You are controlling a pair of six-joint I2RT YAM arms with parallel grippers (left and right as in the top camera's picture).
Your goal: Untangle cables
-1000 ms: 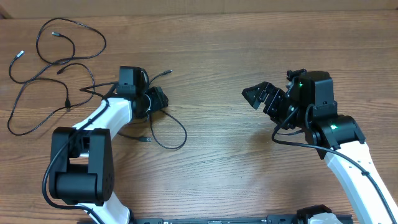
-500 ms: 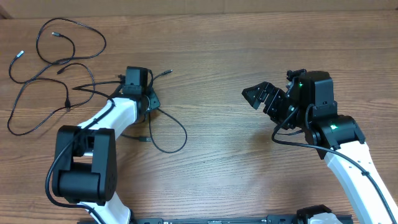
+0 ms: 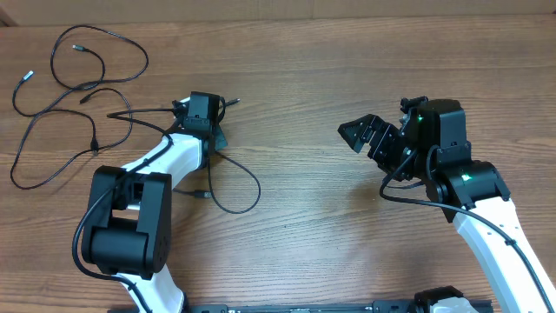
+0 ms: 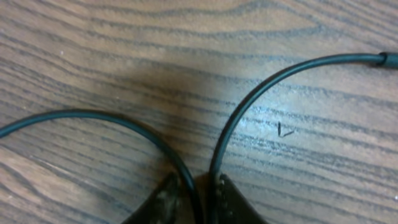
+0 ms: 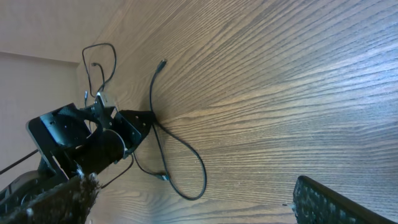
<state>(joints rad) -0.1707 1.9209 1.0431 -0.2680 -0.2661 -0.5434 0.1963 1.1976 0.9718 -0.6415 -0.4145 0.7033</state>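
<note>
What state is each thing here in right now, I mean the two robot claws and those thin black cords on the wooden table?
Left gripper: closed, pinching the thin black looped cable.
Right gripper: wide open, empty, away from every cable.
Other thin black cables: lying in loose overlapping loops, untouched.

This looks like a robotics lab bench. A bare wood-grain table (image 3: 347, 69) carries two white-and-black robot arms, one on its left half (image 3: 165, 165) and one on its right (image 3: 486, 217). Thin black cables (image 4: 239, 112) sprawl loose over the table's left half. A plain pale wall (image 3: 261, 7) runs behind the table's far edge.
</note>
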